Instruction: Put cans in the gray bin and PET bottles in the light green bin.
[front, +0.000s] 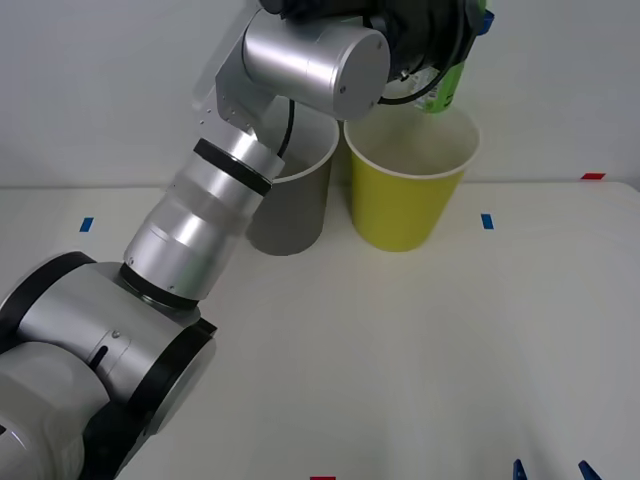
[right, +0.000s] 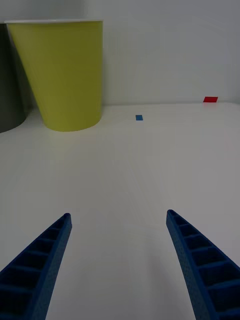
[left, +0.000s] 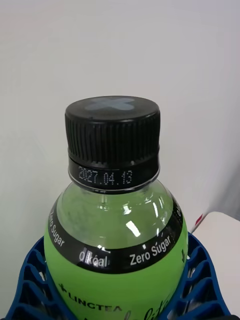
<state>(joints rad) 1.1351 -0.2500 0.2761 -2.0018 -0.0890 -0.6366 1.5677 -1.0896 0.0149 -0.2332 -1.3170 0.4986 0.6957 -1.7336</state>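
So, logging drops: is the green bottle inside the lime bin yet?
Not yet. The green bottle hangs above the lime bin's rim, clamped in the left gripper; its cap is on.

White table (front: 420, 350) with small tape marks: blue tape (front: 487, 221) on the right side, another blue tape (front: 86, 224) at far left, red tape (front: 593, 176) near the far right edge, and a red mark (front: 322, 478) at the near edge. Plain pale wall (front: 100, 90) behind the table.
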